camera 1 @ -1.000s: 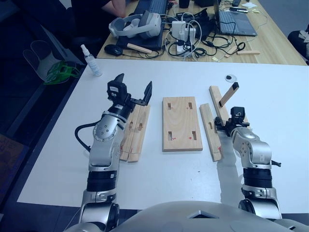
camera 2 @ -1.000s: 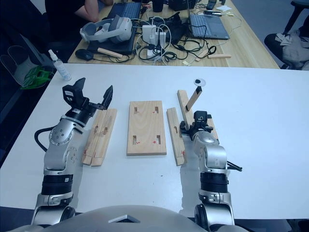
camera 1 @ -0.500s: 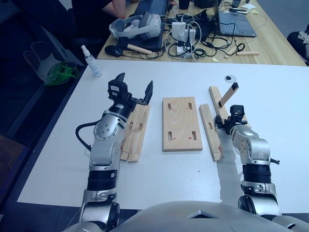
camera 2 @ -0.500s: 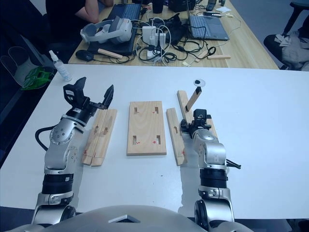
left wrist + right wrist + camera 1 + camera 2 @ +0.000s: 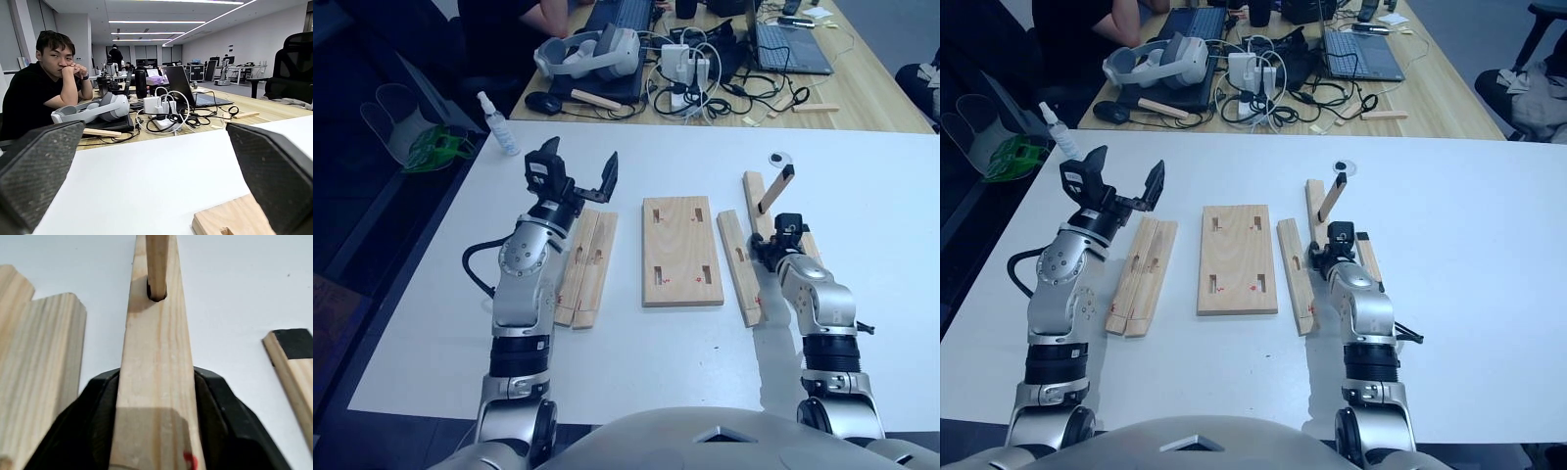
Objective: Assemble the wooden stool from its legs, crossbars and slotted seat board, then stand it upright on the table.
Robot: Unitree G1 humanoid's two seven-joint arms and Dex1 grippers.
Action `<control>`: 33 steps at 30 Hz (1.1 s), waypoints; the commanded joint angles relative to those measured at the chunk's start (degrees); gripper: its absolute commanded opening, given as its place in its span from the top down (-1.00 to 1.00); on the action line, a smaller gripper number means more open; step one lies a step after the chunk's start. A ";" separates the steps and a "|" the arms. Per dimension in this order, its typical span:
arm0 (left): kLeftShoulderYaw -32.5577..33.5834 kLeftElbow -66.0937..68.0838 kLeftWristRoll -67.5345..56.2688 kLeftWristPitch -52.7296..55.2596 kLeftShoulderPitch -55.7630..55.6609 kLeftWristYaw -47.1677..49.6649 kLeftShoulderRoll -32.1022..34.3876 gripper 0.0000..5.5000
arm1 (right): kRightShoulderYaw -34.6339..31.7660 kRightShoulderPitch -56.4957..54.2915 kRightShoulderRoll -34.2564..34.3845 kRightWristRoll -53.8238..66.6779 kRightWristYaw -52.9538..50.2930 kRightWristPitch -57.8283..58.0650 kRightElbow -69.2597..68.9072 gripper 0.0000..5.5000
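Right wrist view: the right gripper (image 5: 156, 431) is clamped on a pale wooden leg (image 5: 155, 347), its black fingers (image 5: 88, 431) pressed against both sides. A short wooden crossbar (image 5: 157, 259) stands in the leg's slot. That leg lies on the white table (image 5: 862, 196), right of the flat rectangular slotted seat board (image 5: 681, 251), with a second loose leg (image 5: 740, 266) between them. The left gripper (image 5: 579, 171) hovers spread wide, holding nothing, over the far ends of a pair of wooden legs (image 5: 587, 266) left of the board. A dark-tipped strip (image 5: 293, 367) beside the held leg is possibly another crossbar.
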 commanded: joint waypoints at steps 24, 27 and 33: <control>12.36 -4.37 -41.18 38.09 -14.02 2.23 -2.89 -0.96 | 12.48 0.29 -11.63 7.35 30.97 -20.96 -18.75 0.25; 12.38 -5.00 -43.93 39.39 -14.41 1.58 -2.19 -0.96 | 14.35 0.69 -11.86 8.05 32.53 -20.03 -19.92 0.25; 11.19 -3.37 -44.08 41.53 -14.69 2.93 -1.04 -0.85 | 16.16 0.58 -12.16 7.84 33.40 -21.01 -20.37 0.25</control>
